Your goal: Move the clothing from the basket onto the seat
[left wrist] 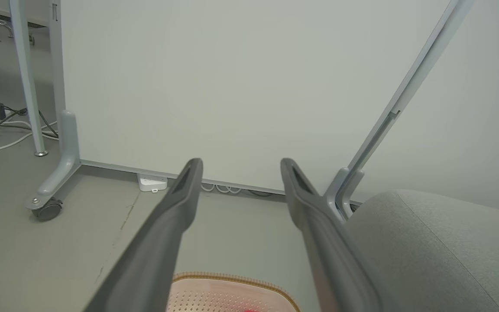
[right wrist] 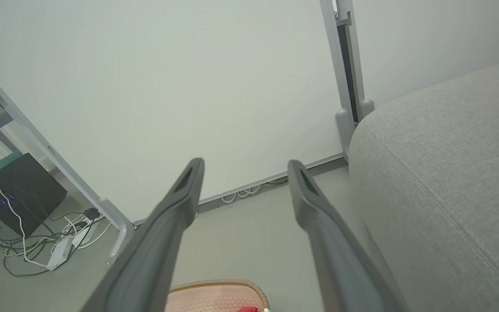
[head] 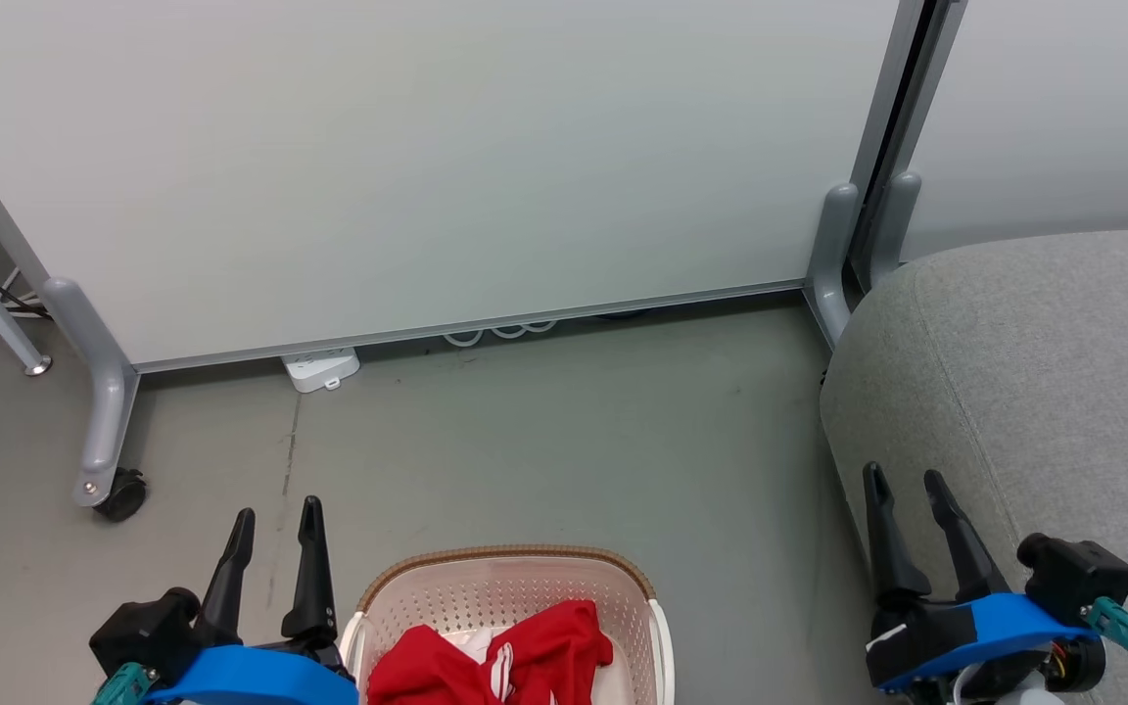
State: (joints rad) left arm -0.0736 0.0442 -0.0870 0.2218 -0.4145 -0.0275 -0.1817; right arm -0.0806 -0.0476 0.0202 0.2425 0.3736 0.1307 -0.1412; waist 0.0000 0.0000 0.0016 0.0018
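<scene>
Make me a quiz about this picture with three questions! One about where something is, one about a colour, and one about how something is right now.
1. Where is the clothing?
A) on a shelf
B) in the basket
C) in a box

2. What colour is the seat?
A) grey
B) blue
C) yellow

3. How are the left end effector and the right end effector?
A) both shut on fabric
B) one open, one shut
C) both open, holding nothing

Answers:
1 B: the red fabric lies inside the perforated walls.
2 A: its woven cover is plain grey.
3 C: in each wrist view the jaws stand wide apart with nothing between them.
</scene>
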